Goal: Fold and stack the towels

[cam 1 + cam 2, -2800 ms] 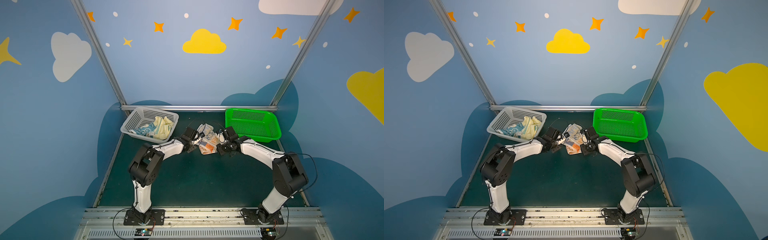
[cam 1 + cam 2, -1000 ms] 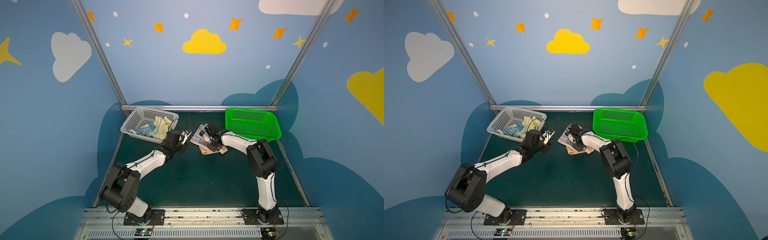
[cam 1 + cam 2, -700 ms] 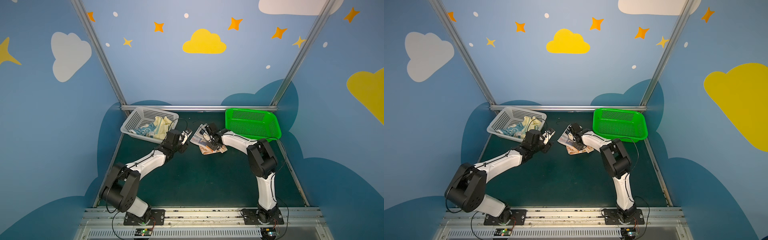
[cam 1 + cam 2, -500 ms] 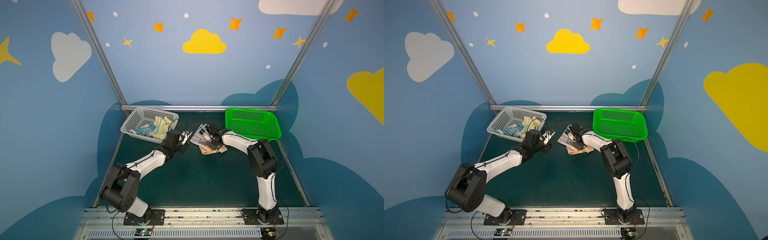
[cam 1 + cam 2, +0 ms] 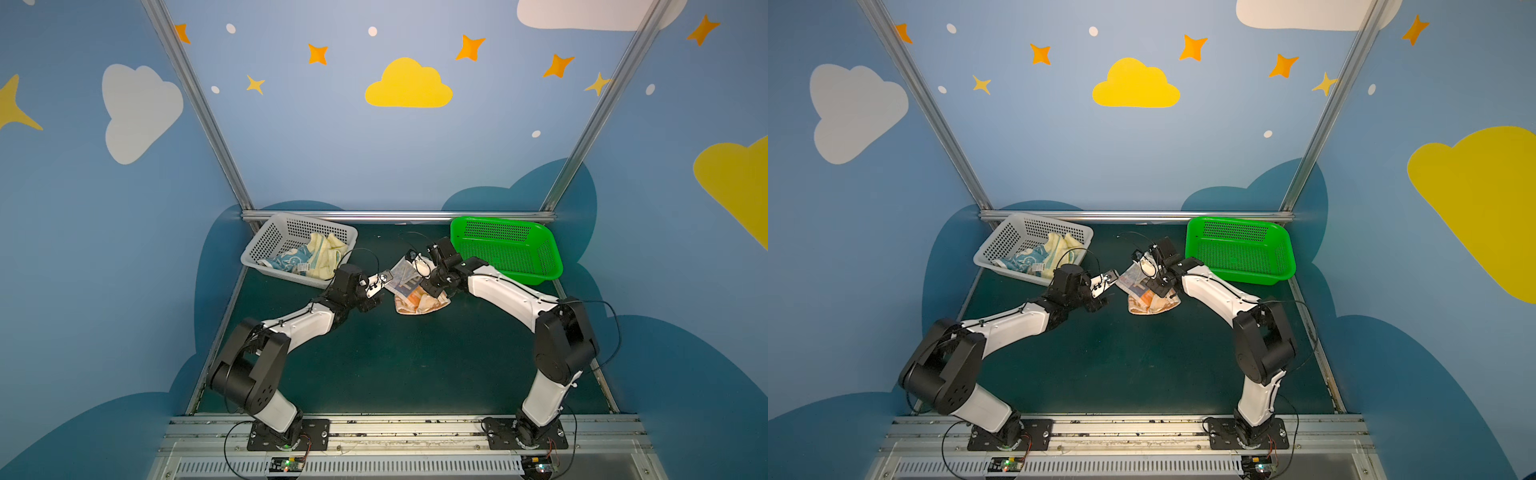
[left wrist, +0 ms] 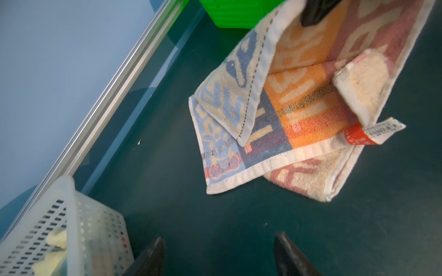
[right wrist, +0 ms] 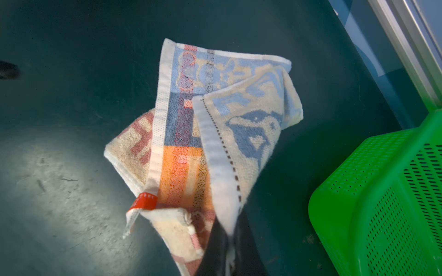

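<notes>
The right hand (image 7: pixel 230 229) is clamping its fingers together on a white hemmed corner of the orange, blue and white striped terry towel (image 5: pixel 415 297), holding that flap raised above the rest. The towel is lying crumpled on the dark green table (image 5: pixel 395 353) toward twelve o'clock. The left hand (image 6: pixel 220 239) is hovering with fingers apart, gripping nothing, just beside the towel at its nine o'clock. The pale yellow terry towel (image 5: pixel 324 249) and the blue-and-cream rabbit-patterned towel (image 5: pixel 286 262) are sitting bunched in the grey-white perforated plastic basket (image 5: pixel 270 245) at ten o'clock. The green perforated plastic basket (image 5: pixel 498 222) is standing at two o'clock.
</notes>
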You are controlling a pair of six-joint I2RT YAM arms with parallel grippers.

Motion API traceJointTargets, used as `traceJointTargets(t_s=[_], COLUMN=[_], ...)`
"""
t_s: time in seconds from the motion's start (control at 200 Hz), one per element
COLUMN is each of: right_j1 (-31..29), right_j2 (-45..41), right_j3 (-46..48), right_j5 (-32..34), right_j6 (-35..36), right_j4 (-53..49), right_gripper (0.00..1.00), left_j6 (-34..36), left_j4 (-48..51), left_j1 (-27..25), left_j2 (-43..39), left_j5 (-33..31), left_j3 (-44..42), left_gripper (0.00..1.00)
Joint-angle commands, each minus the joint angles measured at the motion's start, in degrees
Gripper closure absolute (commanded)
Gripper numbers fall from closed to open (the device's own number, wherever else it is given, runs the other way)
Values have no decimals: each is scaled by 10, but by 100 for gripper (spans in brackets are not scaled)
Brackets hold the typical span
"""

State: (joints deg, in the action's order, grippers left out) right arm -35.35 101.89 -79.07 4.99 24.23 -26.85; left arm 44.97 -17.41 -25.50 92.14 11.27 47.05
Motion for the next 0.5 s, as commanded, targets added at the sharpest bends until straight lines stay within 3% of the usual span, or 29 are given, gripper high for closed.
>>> traceJointTargets(t_s=[0.0,0.18,0.496], right_j1=[-4,-5,-5], right_j2=[-23,-48,-67], right_j3=[15,32,41], right_j5=[-25,-39,-57], right_j6=[-20,-45,-92], right_j4=[-6,-6,1], right_gripper=[100,100,100], left_j6=[37,19,5], left_j4=[-76,-187,-319], left_j1=[1,-21,-72], left_j2=[22,49,140], left_j5=[61,118,95], left_j3=[7,-8,-1], left_gripper=[28,26,27])
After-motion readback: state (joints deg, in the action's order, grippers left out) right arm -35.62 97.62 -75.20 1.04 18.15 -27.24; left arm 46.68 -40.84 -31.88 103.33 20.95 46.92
